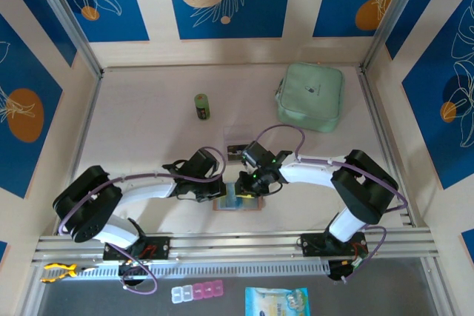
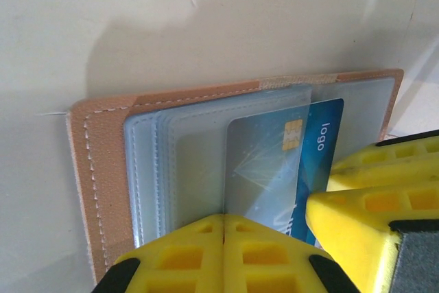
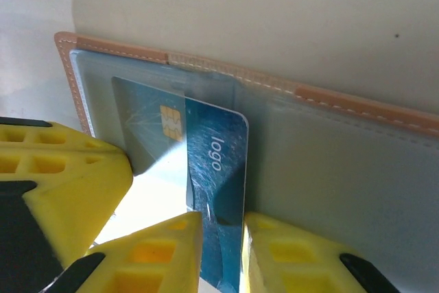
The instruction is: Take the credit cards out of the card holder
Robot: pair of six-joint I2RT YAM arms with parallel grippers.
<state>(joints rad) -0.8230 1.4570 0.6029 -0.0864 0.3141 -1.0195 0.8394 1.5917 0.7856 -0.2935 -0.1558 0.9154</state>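
Top external view: the pink card holder [image 1: 254, 207] lies open and flat on the table [image 1: 148, 131], a little toward 6 o'clock from the middle. Both arms bend in over it. The left gripper [image 1: 219, 192] comes in from 9 o'clock and the right gripper [image 1: 248, 185] from 3 o'clock, and their tips are just beside each other. A small green bottle [image 1: 201, 106] stands toward 11 o'clock, well apart. A mint-green zip pouch [image 1: 311, 97] lies at 1 o'clock. A clear square piece [image 1: 237, 137] lies near the grippers, toward 12 o'clock.

Left wrist view: the left gripper's two yellow fingers [image 2: 185, 259] sit at 6 o'clock, pushed tight together with no gap. Their tips are at the edge of the clear pockets [image 2: 178, 169]. I cannot tell if they pinch a pocket sheet. A blue credit card [image 2: 288, 162] with a gold chip and the word "logo" lies toward 3 o'clock, partly under a clear sheet. The right gripper's yellow fingers are at 4 o'clock, at the card's near end.

Right wrist view: the right gripper's two yellow fingers [image 3: 158, 252] are at 6 o'clock with a thin gap, and the end of the blue credit card is between them. The chip half lies under a clear sheet. The "logo" half is bare. One left gripper finger sits at 8 o'clock, just beside the card. The card holder's pink edge runs from 10 o'clock to 3 o'clock.
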